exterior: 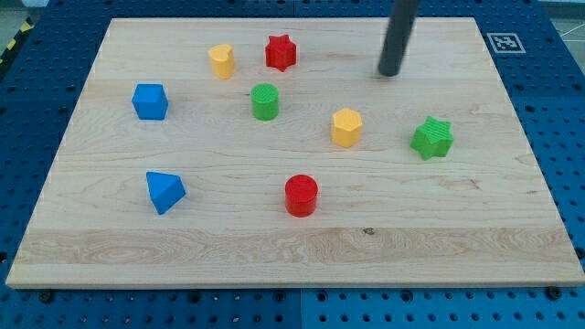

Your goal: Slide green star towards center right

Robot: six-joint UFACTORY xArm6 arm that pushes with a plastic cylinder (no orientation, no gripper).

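While my tip [390, 73] rests on the bench [292, 247] near its top edge, eight blocks lie spread over the wood. Farthest to the view's left sits the blue cube [150, 100], with the blue triangle [164, 192] at its 6 o'clock, well apart. Next comes the yellow block [221, 61], its shape hard to make out, and at its 4 o'clock, near, stands the green cylinder [265, 101]. At 12 o'clock from that cylinder is the red star [281, 52]. Low on the board, at 5 o'clock from the green cylinder, stands the red cylinder [301, 196]. Past the middle lies the yellow hexagon [346, 127], at 7 o'clock from my tip and apart from it. Furthest to the view's right sits the green star [432, 137], at mid height near the right edge, at 5 o'clock from my tip, not touching it. This arm carries no pincer, only a dark rod, so nothing opens or closes.
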